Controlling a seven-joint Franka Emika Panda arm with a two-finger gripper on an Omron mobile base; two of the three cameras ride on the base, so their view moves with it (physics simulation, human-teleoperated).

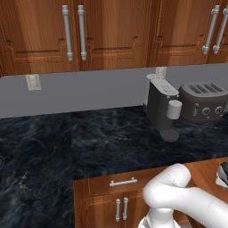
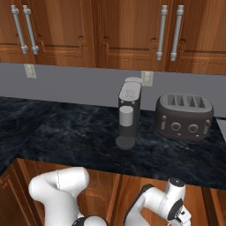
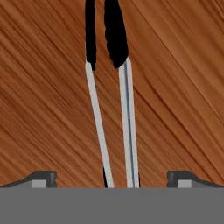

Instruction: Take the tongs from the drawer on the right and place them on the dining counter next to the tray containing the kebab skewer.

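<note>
The tool [image 3: 111, 177] hangs low over the tongs [image 3: 109, 109], jaws spread wide and grasping nothing; its two dark tips rise at 7 and 5 o'clock in the hand view, one on each side of the tongs. The tongs lie flat on the wood floor of the drawer [image 3: 48, 113], running from 6 o'clock up to 12. Their two pale metal arms sit close together at the bottom and spread slightly toward the top, where each ends in a black tip.

Judging by the look of them, the tongs are light, stiff and thin, with smooth metal arms that could slide between the tips. They lie low on the wood, so the tool would have to come nearly to the drawer floor to get around them. The arms also look springy: a squeeze across both would press them together before the grip firms up. The best hold seems to be across both pale arms near the middle, where they are narrow enough to fit between the tips and the weight would balance. The black ends are wider apart and look softer, so a grip there would probably let the tongs swing. Whether the joined end lies just under the tool cannot be told.

In the base views the arm bends down in front of the black counter [image 1: 53, 147], at 5 o'clock in the left view and 6 o'clock in the right.
</note>
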